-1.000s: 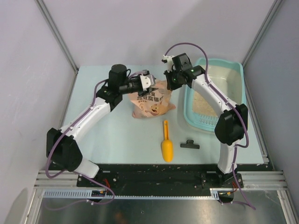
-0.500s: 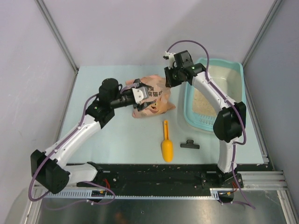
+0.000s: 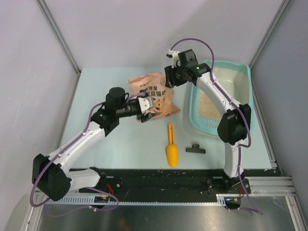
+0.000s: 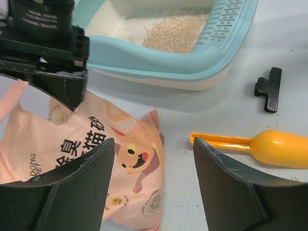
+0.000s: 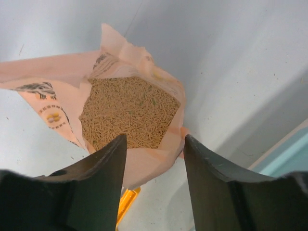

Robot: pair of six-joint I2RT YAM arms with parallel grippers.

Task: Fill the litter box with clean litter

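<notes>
Large light-teal plastic litter box is seen at right of the top view. Only a thin patch of pale beige clean litter is held, so it is far from filled. The pink-orange printed bag beside it has stayed on the table since a second ago; its mouth is opened and brown pellets are exposed. Pouring is not judged near. Left gripper and right gripper are spread, nothing clamped. Orange plastic scoop is untouched.
</notes>
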